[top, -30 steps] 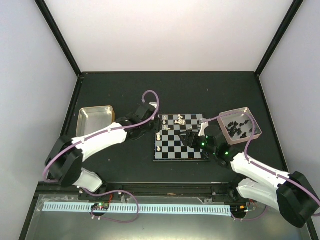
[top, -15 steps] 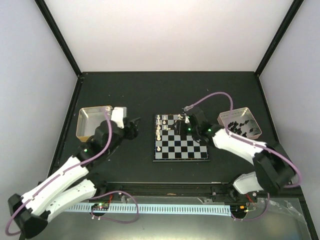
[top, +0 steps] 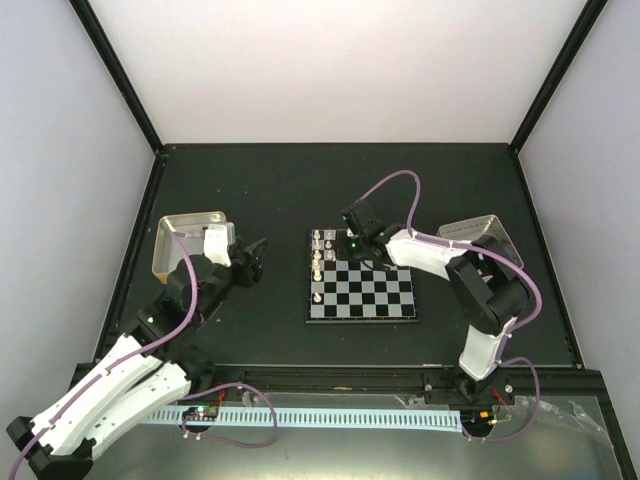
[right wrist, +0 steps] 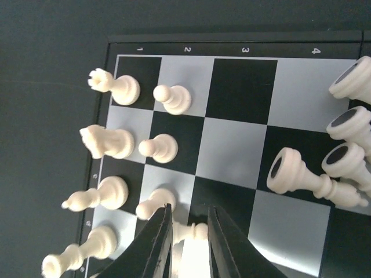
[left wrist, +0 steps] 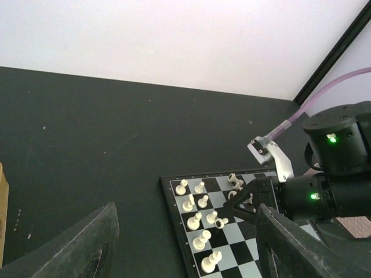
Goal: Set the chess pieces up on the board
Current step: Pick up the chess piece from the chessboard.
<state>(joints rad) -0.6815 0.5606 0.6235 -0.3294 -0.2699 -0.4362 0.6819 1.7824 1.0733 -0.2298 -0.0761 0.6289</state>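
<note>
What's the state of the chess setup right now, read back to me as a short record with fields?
board: flat, in front of both arms
standing white pieces: two rows along one board edge
lying white pieces: several on their sides, on the board
left gripper: open, empty, off the board on the side of the gold tray
right gripper: over the board, jaws narrow either side of a white pawn; grip unclear

piece [right wrist: 194, 231] btwn fingers [right wrist: 152, 246] – base hidden, R-edge pieces [right wrist: 355, 81] cropped
</note>
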